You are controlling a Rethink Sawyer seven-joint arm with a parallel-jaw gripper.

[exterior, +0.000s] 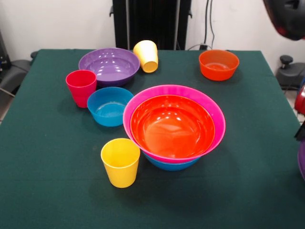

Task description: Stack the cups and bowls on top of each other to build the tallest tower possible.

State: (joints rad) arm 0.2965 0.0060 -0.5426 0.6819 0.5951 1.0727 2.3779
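The tower stands mid-table: a blue bowl (171,165) lowest, the big pink bowl (217,114) in it, an orange bowl (171,126) nested on top. A yellow cup (120,162) stands upright at its front left. Another blue bowl (108,106), the red-pink cup (81,87) and a wide purple bowl (109,65) sit at the left. A second yellow cup (147,55) lies tipped beside the purple bowl. A small orange bowl (218,64) sits back right. Of my gripper, only a red and black part (300,107) shows at the right edge, away from the tower.
The green table cloth (47,181) covers the whole table. A purple sliver (301,160) shows at the right edge, below the red and black part. A red and black arm segment (286,16) hangs in the top right corner. The black pedestal (151,21) stands behind the table.
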